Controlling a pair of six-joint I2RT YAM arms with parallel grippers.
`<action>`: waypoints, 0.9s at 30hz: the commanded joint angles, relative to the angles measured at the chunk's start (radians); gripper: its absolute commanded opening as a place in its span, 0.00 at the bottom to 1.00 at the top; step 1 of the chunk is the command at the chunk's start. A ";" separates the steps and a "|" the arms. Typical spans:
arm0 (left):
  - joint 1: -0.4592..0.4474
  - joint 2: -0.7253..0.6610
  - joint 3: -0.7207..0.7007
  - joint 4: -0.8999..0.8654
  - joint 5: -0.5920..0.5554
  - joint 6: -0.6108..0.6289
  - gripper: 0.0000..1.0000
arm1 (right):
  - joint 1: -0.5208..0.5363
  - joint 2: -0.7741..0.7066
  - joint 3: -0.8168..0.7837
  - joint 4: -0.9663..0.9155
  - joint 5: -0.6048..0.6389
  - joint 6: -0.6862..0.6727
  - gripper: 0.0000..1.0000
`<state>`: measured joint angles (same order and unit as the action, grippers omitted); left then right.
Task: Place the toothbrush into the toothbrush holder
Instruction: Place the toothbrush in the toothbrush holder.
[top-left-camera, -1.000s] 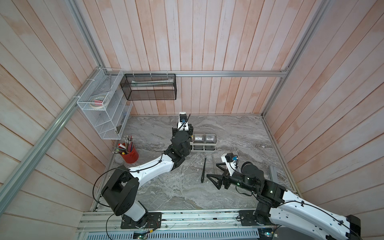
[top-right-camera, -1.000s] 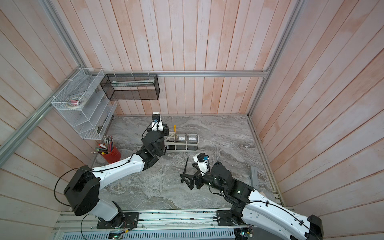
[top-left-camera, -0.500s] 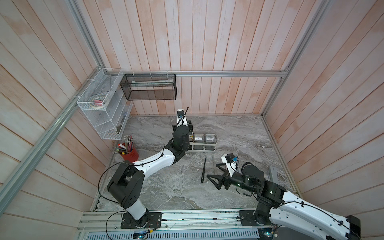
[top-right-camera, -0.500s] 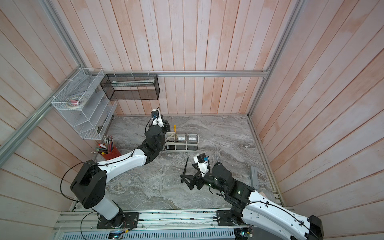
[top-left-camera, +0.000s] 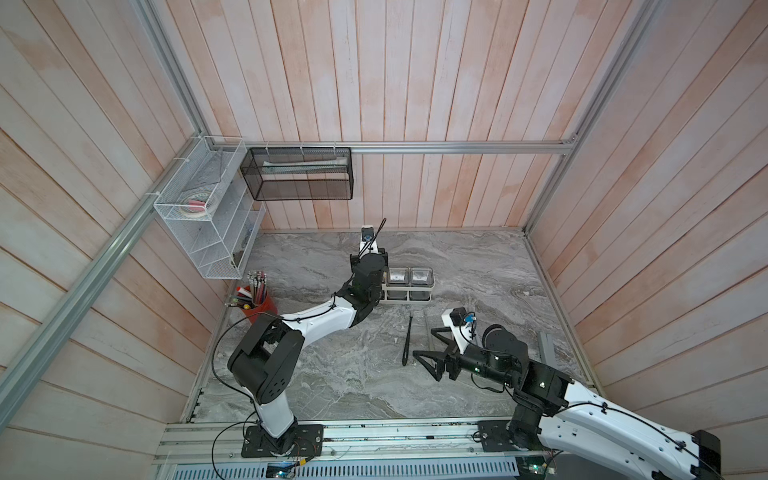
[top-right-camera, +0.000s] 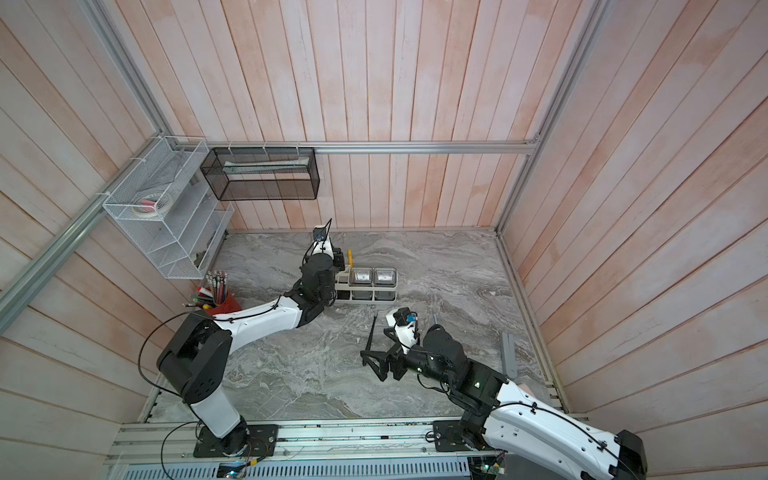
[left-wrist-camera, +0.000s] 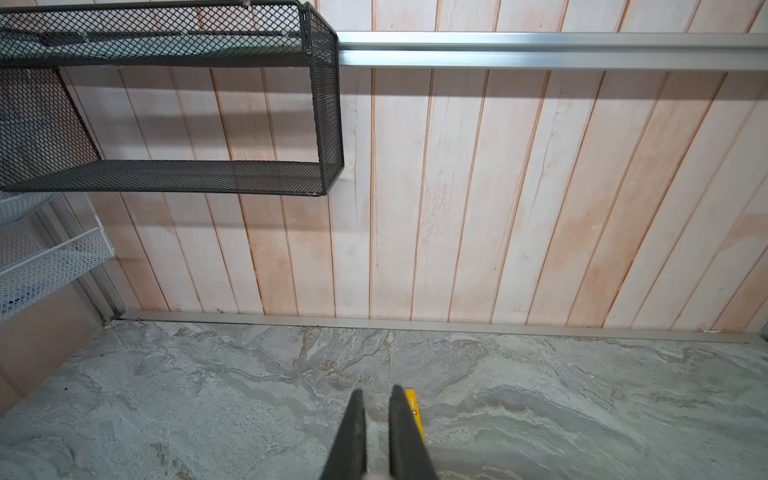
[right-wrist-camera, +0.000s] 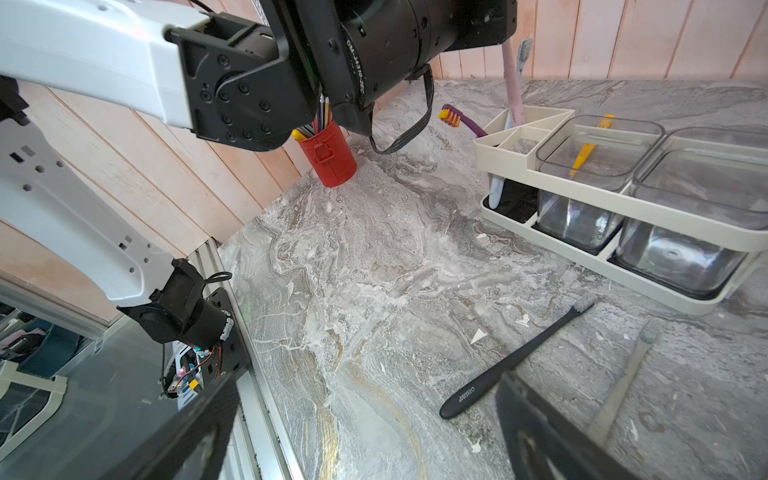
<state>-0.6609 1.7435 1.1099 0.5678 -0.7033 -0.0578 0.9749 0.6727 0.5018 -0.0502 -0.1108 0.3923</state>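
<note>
Left arm (top-left-camera: 324, 320) has stretched over the toothbrush holder (top-right-camera: 365, 286); left jaws clenched, right jaws released. Right wrist view alone shows pink toothbrush (right-wrist-camera: 512, 83), purple toothbrush (right-wrist-camera: 471, 124) slotted.

Both top views share the whole table (top-left-camera: 478, 257) from high above; wrist cameras look along it, close.

Toothbrush holder (right-wrist-camera: 498, 157) matt cream plastic (cups (right-wrist-camera: 577, 224) clear, glossy).

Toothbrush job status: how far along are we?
Done: pink toothbrush and purple toothbrush sit in the divided end of the toothbrush holder. In hand: left claw is shut beside a yellow toothbrush at the holder; grip unclear. Remaining: black toothbrush and grey toothbrush lie flat near the open right claw.
</note>
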 joint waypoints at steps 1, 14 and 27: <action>0.007 0.027 0.010 0.012 0.008 -0.041 0.00 | 0.004 0.011 -0.012 0.022 -0.024 0.008 0.98; 0.020 0.086 0.010 -0.009 0.013 -0.083 0.00 | 0.002 0.024 -0.010 0.026 -0.027 0.009 0.98; 0.040 0.146 0.072 -0.113 0.042 -0.116 0.00 | 0.004 0.027 -0.019 0.026 -0.020 0.013 0.98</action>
<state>-0.6353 1.8759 1.1549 0.4953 -0.6819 -0.1516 0.9749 0.7006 0.4931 -0.0303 -0.1322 0.3962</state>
